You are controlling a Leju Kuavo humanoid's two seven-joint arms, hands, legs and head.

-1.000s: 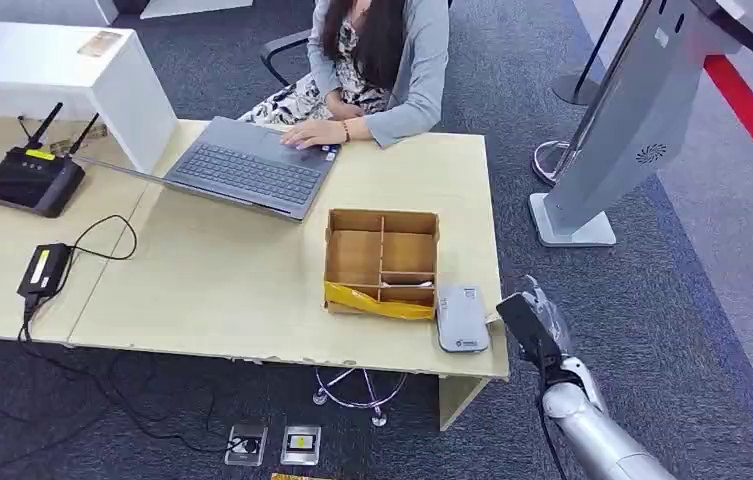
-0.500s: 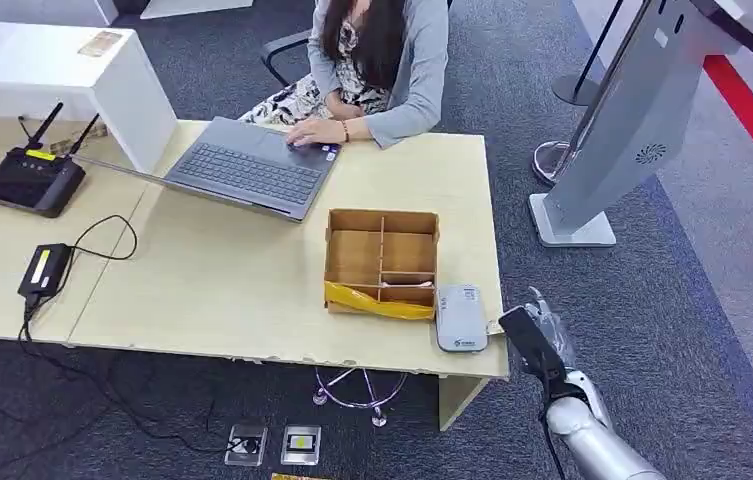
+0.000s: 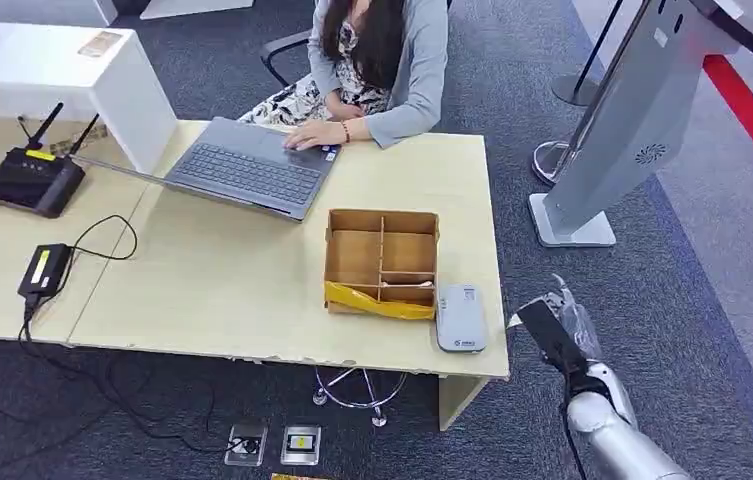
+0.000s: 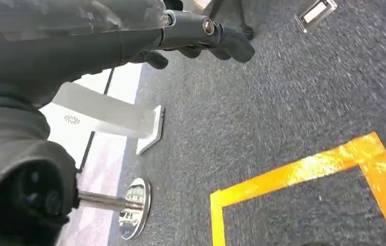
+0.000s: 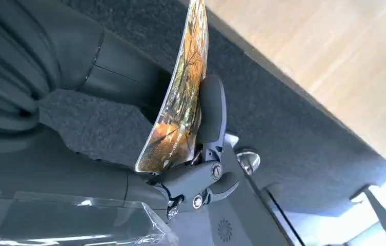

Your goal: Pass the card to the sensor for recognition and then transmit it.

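Observation:
The sensor (image 3: 461,317) is a small grey-white reader lying flat near the front right corner of the wooden table (image 3: 222,290). My right hand (image 3: 557,335) hangs off the table's right edge, a little to the right of the sensor and apart from it. It pinches a card (image 5: 180,102) with an orange-brown picture between the thumb (image 5: 210,110) and the fingers; the card stands on edge. My left hand (image 4: 206,41) hangs over the dark carpet, holding nothing, its fingers loosely extended.
An open cardboard divider box (image 3: 382,262) with yellow tape stands just left of the sensor. A person (image 3: 382,60) types on a laptop (image 3: 247,165) at the far side. A router (image 3: 32,180) sits at left; a grey kiosk stand (image 3: 612,130) rises at right.
My right hand with the card has drifted to the right and slightly back, away from the table edge and the sensor. The rest of the scene is unchanged.

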